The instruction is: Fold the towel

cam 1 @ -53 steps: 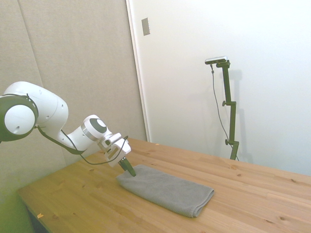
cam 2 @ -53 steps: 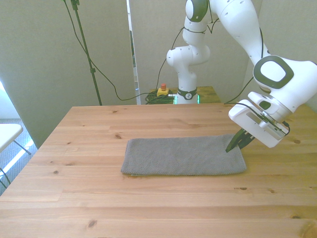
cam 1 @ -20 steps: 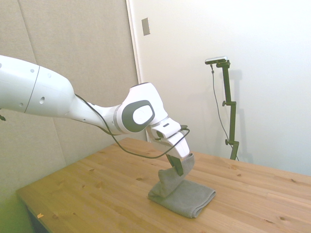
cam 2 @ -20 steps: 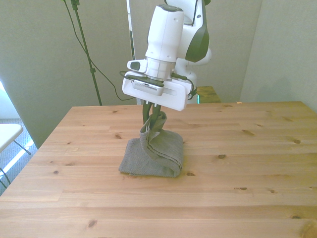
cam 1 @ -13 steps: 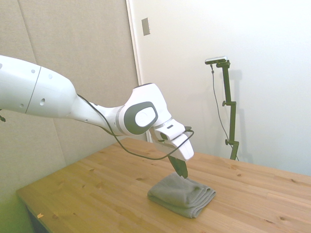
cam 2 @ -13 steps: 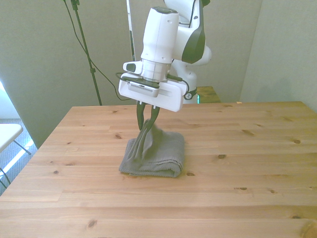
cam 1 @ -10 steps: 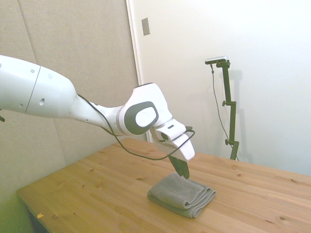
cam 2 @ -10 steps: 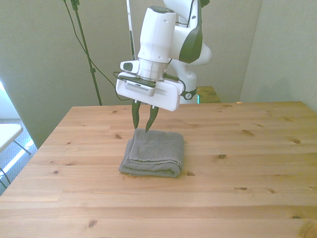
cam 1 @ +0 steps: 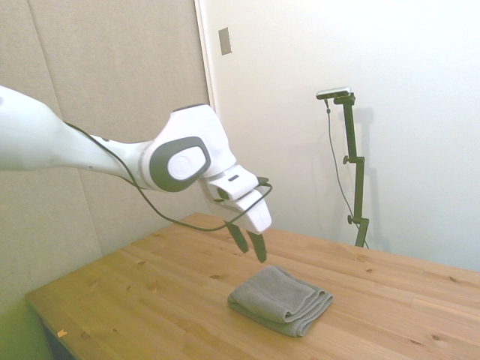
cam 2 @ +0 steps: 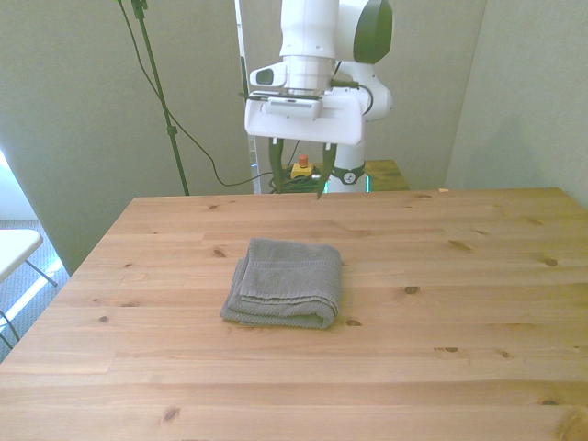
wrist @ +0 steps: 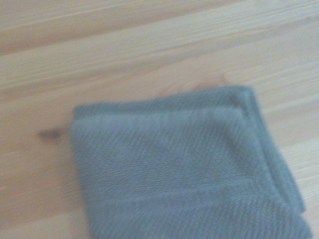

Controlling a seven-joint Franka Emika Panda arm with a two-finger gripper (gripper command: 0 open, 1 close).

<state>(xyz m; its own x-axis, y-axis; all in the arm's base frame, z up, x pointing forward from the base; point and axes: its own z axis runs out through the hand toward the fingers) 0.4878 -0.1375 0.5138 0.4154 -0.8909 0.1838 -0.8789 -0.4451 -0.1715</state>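
The grey towel (cam 1: 280, 300) (cam 2: 285, 294) lies folded over on itself in a thick, nearly square stack on the wooden table (cam 2: 459, 303), left of centre in the front view. The wrist view shows the towel (wrist: 179, 179) from close by, its layered edges showing along two sides. My gripper (cam 1: 250, 243) (cam 2: 297, 175) hangs open in the air, well above the towel and behind its far edge, with nothing between its fingers.
A small red and yellow button box (cam 2: 300, 168) sits behind the table's far edge near the robot's base. Cables hang along the back wall in the front view. A white surface (cam 2: 14, 248) pokes in at the front view's left.
The gripper carried one end of the towel over onto the other, let go and opened. Since half a second ago it has risen and drawn back from the folded towel.
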